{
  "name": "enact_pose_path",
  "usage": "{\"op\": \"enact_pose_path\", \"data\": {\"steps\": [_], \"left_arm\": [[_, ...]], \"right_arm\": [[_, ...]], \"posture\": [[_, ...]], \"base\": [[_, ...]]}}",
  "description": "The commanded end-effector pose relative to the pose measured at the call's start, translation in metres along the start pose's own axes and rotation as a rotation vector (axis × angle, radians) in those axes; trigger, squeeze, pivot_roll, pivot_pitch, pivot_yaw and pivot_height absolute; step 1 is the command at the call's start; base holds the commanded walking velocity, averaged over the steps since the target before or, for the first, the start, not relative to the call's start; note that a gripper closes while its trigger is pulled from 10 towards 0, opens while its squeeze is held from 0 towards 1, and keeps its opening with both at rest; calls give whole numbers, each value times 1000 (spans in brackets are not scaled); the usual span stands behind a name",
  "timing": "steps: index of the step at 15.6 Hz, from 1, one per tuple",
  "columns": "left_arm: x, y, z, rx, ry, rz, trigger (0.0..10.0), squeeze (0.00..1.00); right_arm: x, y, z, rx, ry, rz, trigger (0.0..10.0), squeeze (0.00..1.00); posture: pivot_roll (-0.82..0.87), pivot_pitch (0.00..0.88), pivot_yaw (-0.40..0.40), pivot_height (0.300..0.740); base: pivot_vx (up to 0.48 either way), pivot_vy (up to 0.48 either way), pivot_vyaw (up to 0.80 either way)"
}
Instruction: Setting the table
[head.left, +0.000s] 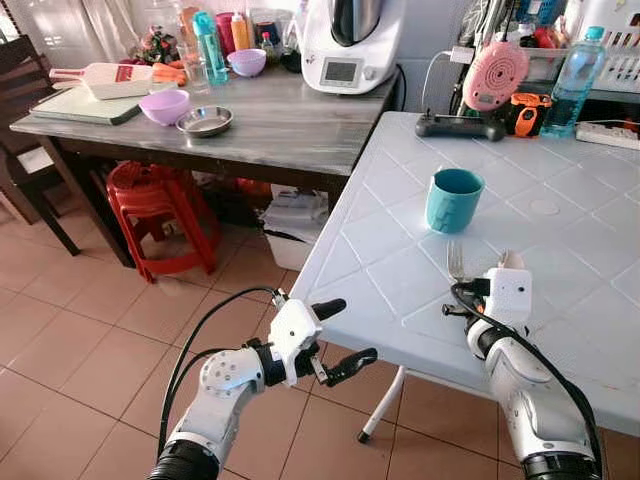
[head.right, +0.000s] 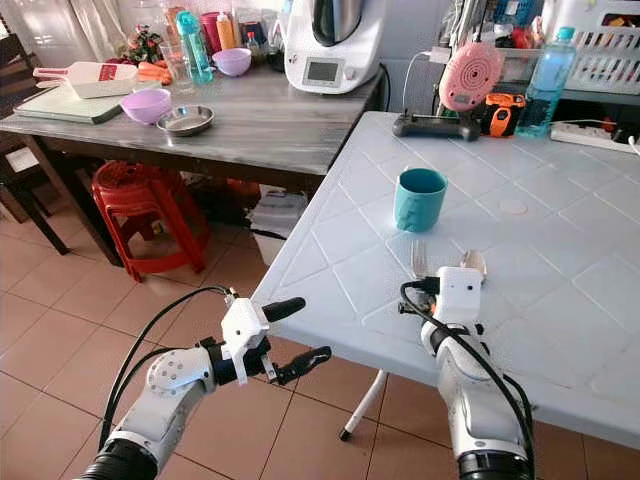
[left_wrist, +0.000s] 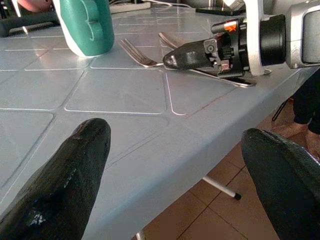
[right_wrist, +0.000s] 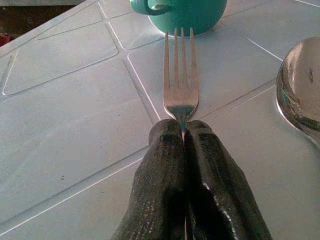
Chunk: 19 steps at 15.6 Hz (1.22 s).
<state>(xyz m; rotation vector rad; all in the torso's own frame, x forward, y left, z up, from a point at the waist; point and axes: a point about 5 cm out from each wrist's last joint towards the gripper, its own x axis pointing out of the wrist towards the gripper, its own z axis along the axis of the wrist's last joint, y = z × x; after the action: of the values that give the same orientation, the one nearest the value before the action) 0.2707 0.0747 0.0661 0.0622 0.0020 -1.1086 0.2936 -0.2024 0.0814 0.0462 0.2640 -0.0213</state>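
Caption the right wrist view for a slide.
Right hand shut on a fork, tines toward a teal mug, spoon alongside.

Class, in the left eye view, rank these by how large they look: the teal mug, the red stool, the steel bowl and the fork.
1. red stool
2. teal mug
3. steel bowl, though it stands farther from the camera
4. fork, partly hidden by the right gripper

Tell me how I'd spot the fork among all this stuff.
Look at the pale blue tiled table, just in front of the teal mug. The fork lies pinched in the right gripper, tines toward the mug; the spoon beside it has a rounded bowl.
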Motion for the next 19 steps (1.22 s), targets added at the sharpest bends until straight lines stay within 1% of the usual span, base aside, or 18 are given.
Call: {"op": "enact_pose_path", "data": {"steps": [1,2,5,6,7,8,9,10,11,12,13,15,16,17,19], "left_arm": [[-1,1,3,17,4,-14,10000,0],[-1,2,3,15,2,-8,10000,0],[0,7,5,-45,-40,63,10000,0],[2,14,10,-89,-69,120,10000,0],[3,18,11,-95,-73,150,10000,0],[0,26,8,-109,-58,238,10000,0],[-1,26,7,-112,-52,253,10000,0],[-7,33,0,-93,-6,356,10000,0],[-9,36,-3,-76,21,419,10000,0],[-11,38,-5,-82,38,458,10000,0],[-11,39,-6,-101,34,471,10000,0],[-9,40,-5,-131,25,488,10000,0],[-8,41,-5,-145,14,496,10000,0],[-5,41,-4,-176,-5,504,10000,0],[-4,42,-2,-165,-4,502,10000,0]], "right_arm": [[-4,0,-17,12,80,-9,0,0],[-4,0,-18,13,81,-10,0,0],[-5,2,-18,20,82,-10,0,0],[-6,2,-17,24,76,-14,0,0],[-7,3,-16,24,70,-16,0,0],[-10,6,-6,0,26,-8,0,0],[-11,7,-4,-4,13,-7,0,0],[-15,8,4,-6,-21,-21,0,0],[-18,6,10,19,-57,-48,0,0],[-20,5,16,79,-92,-90,4392,0],[-22,5,20,126,-116,-113,10000,0],[-25,7,22,122,-137,-122,10000,0],[-25,8,20,131,-122,-130,10000,0],[-25,10,18,125,-102,-132,10000,0],[-25,8,20,111,-119,-135,10000,0]], "posture": [[-70,0,75,740],[-70,0,75,740],[-73,0,73,740],[-74,0,71,740],[-74,0,71,740],[-74,0,69,740],[-76,0,70,740],[-75,0,70,740],[-75,0,70,740],[-75,0,72,740],[-77,0,74,740],[-78,0,78,740],[-82,0,85,740],[-86,0,90,740],[-85,0,91,740]], "base": [[0,0,0],[0,0,0],[0,0,0],[0,0,0],[0,0,0],[0,0,0],[0,0,0],[0,0,0],[0,0,0],[0,0,0],[0,0,0],[0,0,0],[0,0,0],[0,0,-506],[0,257,0]]}}
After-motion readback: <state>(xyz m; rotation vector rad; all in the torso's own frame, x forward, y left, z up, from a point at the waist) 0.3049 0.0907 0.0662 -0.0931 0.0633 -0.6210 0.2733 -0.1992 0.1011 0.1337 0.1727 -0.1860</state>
